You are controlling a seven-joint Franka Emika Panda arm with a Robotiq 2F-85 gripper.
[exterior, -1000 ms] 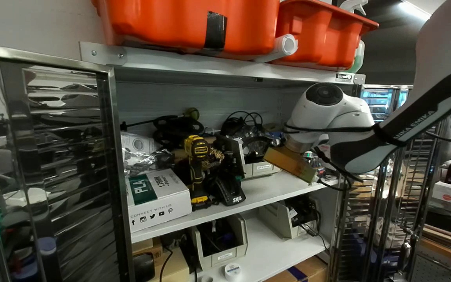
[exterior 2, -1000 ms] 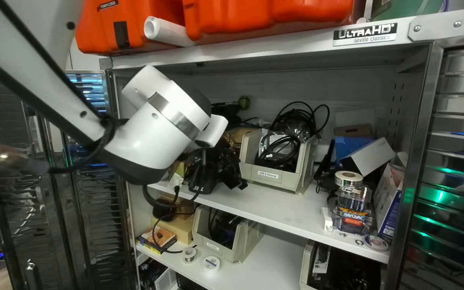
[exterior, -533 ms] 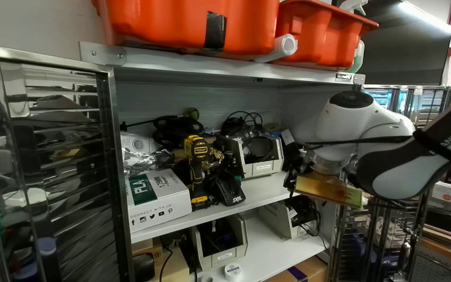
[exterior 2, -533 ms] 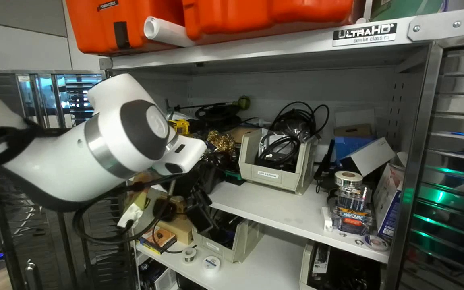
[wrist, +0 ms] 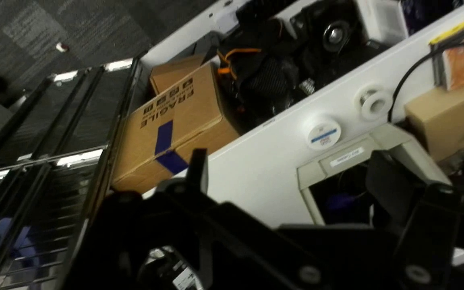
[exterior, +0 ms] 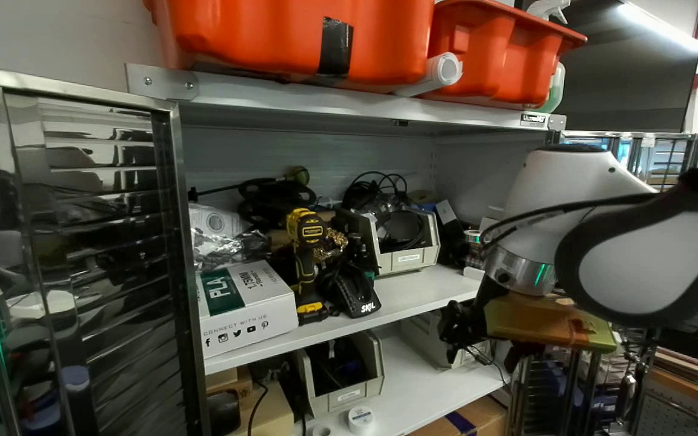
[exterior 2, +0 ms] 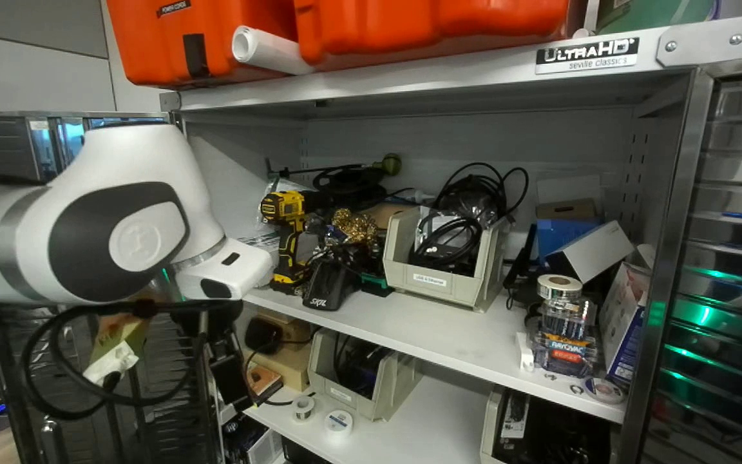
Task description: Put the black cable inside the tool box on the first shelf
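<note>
"Where is the black cable?"

"It's curled up in the bin, and the bin sits on the high shelf. More black loops poke up at the bin's far side. I can't tell if those are in it or behind it."

"What's to the left of the bin?"

"A black Skil thing, then a yellow drill standing up, then a white box at the left end. Over on the right, batteries."

"And the arm?"

"It's on the near side, in front of the shelves. (A black cord hangs off it in a loop.) Its claw is well away from the cable and the bin."

"How do the claw's fingers look?"

"Spread apart! In the wrist view, the white low shelf shows through the gap."

"What's on that shelf?"

"A low bin with dark stuff inside, and one finger covers some of it. Two little rolls sit just on its near side. The flat one has a blue stripe."

"And up on top?"

"Orange tubs, with a white tube lying by them. Down below there's a brown box that says FRAGILE."
</note>
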